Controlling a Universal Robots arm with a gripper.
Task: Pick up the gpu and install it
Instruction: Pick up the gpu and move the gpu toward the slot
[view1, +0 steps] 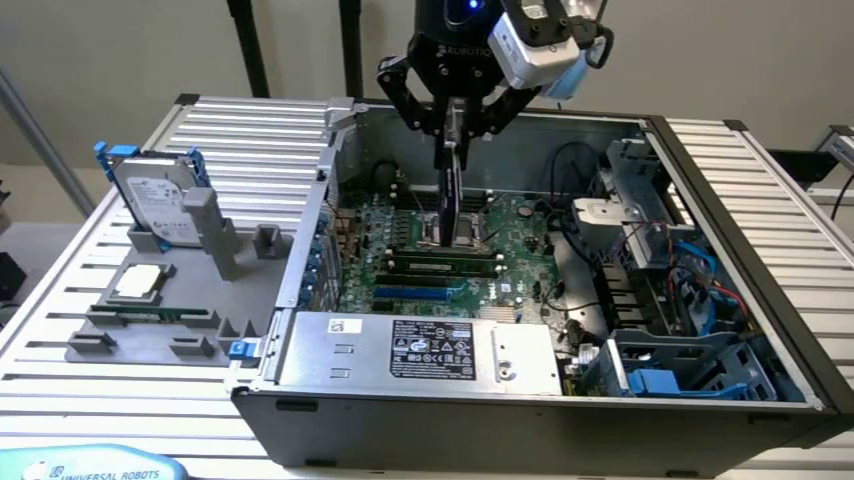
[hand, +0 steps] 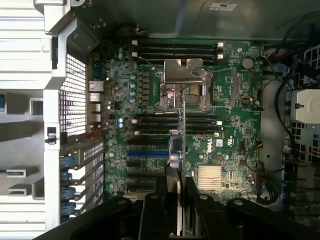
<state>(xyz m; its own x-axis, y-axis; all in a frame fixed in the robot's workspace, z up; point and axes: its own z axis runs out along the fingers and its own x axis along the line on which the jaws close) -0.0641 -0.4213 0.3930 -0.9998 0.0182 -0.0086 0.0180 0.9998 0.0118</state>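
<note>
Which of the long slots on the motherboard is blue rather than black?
The blue slot, in the exterior view the one closest to the labelled silver box; the other slots are black.

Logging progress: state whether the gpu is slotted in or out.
Out: the gripper holds the gpu on edge above the motherboard, not seated in a slot.

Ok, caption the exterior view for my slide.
Claw holds the gpu upright over the motherboard inside the open computer case.
</note>
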